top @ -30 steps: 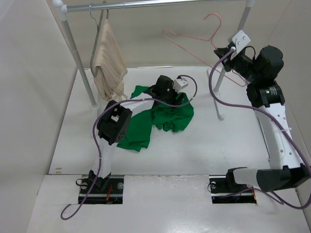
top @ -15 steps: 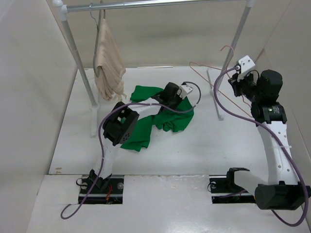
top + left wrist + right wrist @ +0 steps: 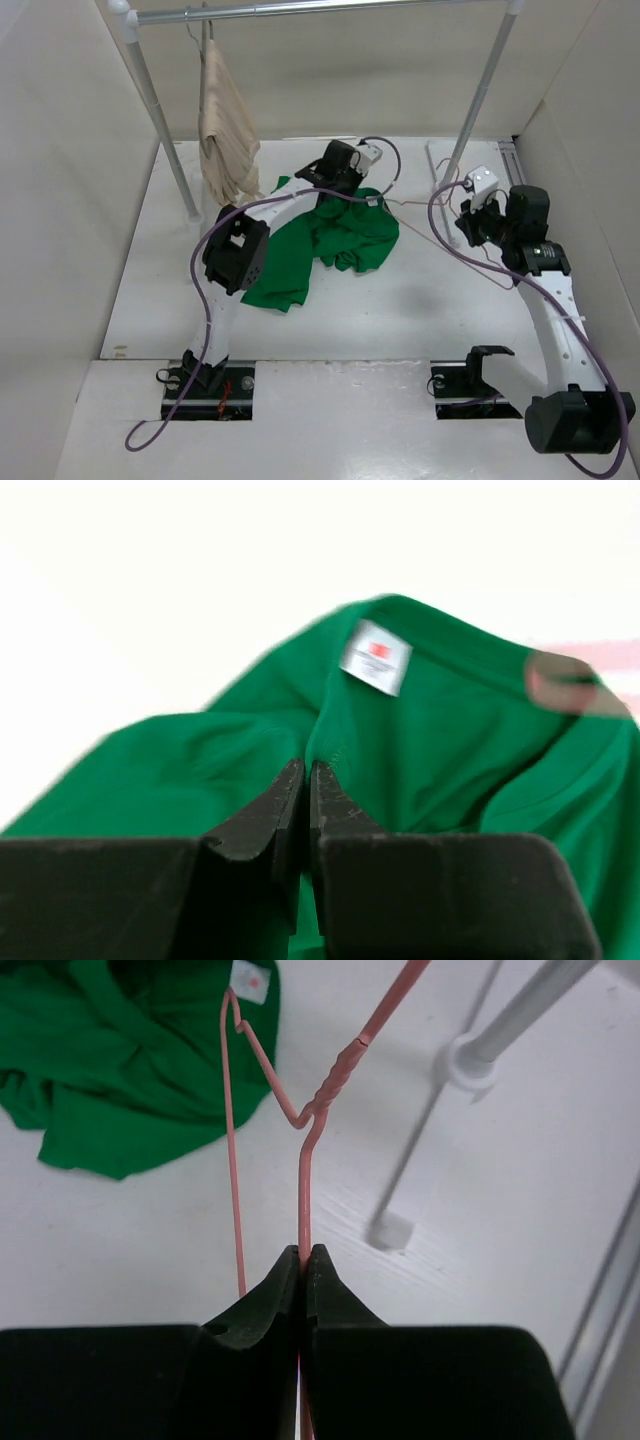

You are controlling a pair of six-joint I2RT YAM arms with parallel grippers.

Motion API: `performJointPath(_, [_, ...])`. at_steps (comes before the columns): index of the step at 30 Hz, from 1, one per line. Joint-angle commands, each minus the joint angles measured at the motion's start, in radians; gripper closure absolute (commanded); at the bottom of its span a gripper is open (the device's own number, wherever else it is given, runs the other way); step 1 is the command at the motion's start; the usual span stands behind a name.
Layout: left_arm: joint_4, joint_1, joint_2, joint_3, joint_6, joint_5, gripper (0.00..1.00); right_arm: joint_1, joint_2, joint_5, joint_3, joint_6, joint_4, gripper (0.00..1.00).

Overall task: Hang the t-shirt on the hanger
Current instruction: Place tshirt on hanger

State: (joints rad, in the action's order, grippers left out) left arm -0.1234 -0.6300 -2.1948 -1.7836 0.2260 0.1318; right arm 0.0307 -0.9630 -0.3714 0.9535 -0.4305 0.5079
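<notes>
At the far middle of the table (image 3: 440, 300), your left gripper (image 3: 305, 770) pinches a fold of the t-shirt (image 3: 450, 750), its jaws together on the cloth just below the white neck label (image 3: 376, 666). The shirt lies crumpled on the tabletop. Its long axis runs diagonally, with the collar at the far end toward the rail (image 3: 330, 8) and the hem near-left. Your right gripper (image 3: 303, 1252) is clamped tight on a strand of the hanger (image 3: 336, 1072), below its twisted neck. The hanger stretches leftward from that grip, long axis across the table, and its far bend reaches the collar beside the label.
</notes>
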Motion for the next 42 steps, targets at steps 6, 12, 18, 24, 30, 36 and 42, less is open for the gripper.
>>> performJointPath(6, [-0.128, 0.029, 0.159, -0.002, 0.026, 0.098, 1.0, -0.178, -0.014, -0.02, -0.071, 0.095, -0.235, 1.0])
performJointPath(12, [-0.15, 0.029, 0.201, 0.032, 0.056, 0.134, 1.0, -0.225, -0.15, 0.044, -0.075, 0.102, -0.376, 1.0])
performJointPath(18, [-0.168, 0.029, 0.21, 0.032, 0.084, 0.154, 1.0, -0.249, -0.272, 0.035, -0.045, 0.033, -0.465, 1.0])
performJointPath(24, [-0.18, 0.053, 0.21, 0.004, 0.119, 0.12, 1.0, -0.249, -0.188, -0.003, -0.024, 0.007, -0.419, 1.0])
performJointPath(30, [-0.171, 0.076, 0.198, -0.005, 0.085, 0.12, 1.0, -0.249, -0.031, 0.012, -0.05, -0.033, -0.283, 1.0])
performJointPath(36, [-0.171, 0.076, 0.188, -0.014, 0.076, 0.12, 1.0, -0.249, -0.022, 0.108, -0.081, -0.033, -0.311, 1.0])
performJointPath(42, [-0.162, 0.076, 0.179, -0.042, 0.046, 0.129, 1.0, -0.249, -0.141, 0.031, -0.045, -0.065, -0.341, 1.0])
